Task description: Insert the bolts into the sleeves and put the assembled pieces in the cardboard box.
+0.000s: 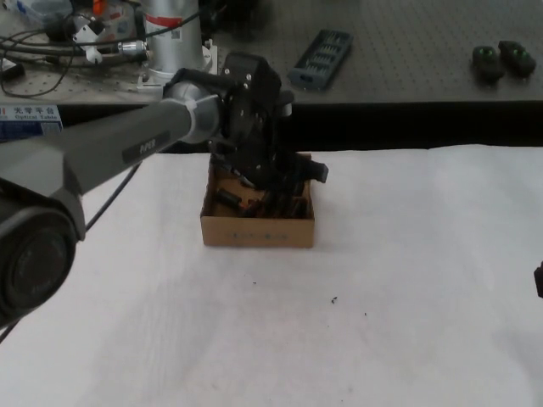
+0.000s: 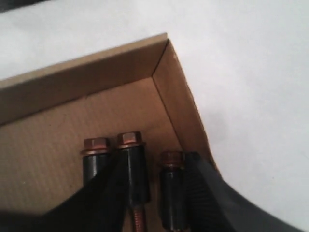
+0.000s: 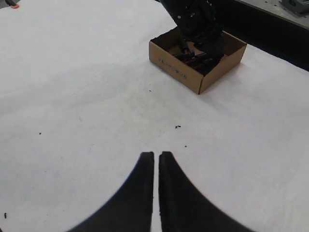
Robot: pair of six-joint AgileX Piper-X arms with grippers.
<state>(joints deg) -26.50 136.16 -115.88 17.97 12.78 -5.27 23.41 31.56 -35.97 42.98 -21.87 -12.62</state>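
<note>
Three black cylindrical sleeves with copper-coloured hex-head bolts [image 2: 131, 164] lie side by side near one corner of the shallow brown cardboard box [image 2: 183, 106]. The box sits by the far edge of the white-covered bench [image 3: 72, 72]. Left gripper [image 2: 154, 162] is just above the box, fingers spread, straddling two pieces. Right gripper [image 3: 156, 159] hangs over the bench, fingers pressed together, empty.

Small dark print runs along the front wall of the cardboard box [image 1: 259, 235], too small to read. So are the pale marking on the left arm [image 1: 140, 151] and the blue-and-white label [image 1: 30, 119] at the far bench's left edge.
</note>
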